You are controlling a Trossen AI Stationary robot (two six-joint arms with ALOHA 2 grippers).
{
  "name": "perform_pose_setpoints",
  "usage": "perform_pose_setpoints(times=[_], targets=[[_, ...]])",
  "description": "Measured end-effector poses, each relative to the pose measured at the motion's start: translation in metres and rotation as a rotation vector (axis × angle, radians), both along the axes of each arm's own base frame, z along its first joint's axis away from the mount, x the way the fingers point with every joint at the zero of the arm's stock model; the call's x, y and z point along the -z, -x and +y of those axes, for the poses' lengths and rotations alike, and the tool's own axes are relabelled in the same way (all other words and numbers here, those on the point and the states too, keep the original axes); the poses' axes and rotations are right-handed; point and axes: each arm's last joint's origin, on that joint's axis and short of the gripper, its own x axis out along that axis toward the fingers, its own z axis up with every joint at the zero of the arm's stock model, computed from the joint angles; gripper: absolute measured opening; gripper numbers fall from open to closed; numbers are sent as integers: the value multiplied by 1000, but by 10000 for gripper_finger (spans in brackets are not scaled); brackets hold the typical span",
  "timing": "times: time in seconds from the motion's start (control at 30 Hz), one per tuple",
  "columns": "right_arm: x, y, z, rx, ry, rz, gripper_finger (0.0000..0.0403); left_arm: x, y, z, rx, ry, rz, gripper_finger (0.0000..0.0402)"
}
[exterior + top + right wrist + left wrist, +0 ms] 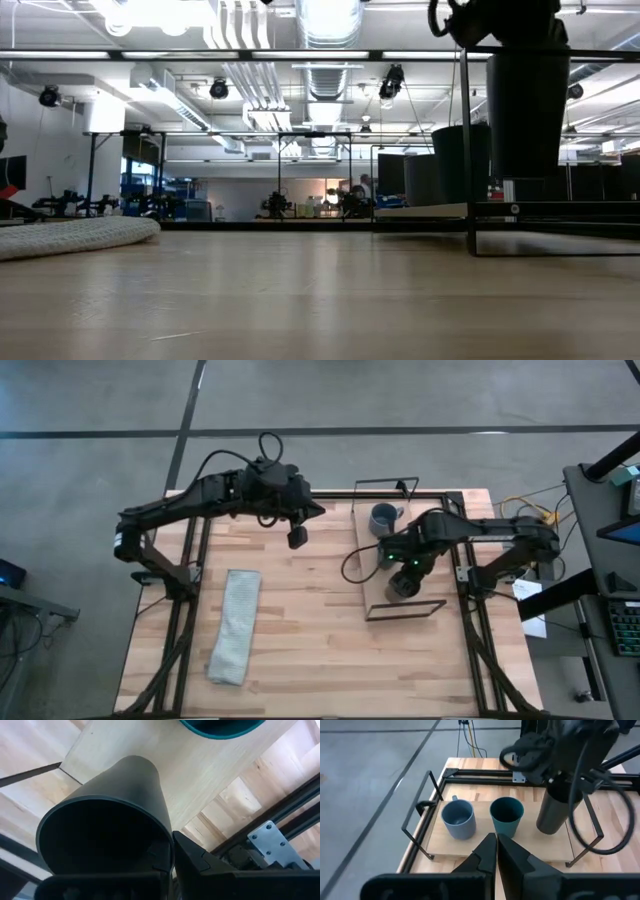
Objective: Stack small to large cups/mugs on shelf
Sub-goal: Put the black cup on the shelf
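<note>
Gripping: right end effector [170,851] clamps dark cup [107,820] rim, above shelf [385,588].
On shelf: mug [458,819], green cup [507,816], side by side.
Left end effector [496,851]: closed, empty, over table [310,640].

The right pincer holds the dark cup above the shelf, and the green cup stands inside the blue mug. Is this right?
Not quite. The left wrist view shows the green cup standing beside the blue mug, not inside it. The right pincer does hold the dark cup above the shelf.
</note>
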Motion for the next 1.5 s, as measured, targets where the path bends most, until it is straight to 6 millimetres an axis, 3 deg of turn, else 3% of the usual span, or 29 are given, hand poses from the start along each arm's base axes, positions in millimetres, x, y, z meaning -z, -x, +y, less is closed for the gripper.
perform_pose_setpoints(times=[0.4,1.3,1.5], targets=[[15,-15,1,9,-68,68,9,-13,20,-3,-17,-47,-20,0],[23,-23,-6,26,-71,92,9,-8,24,-3,9,-79,54,0],[23,-23,-6,-41,-77,84,9,-8,24,-3,28,-115,63,0]])
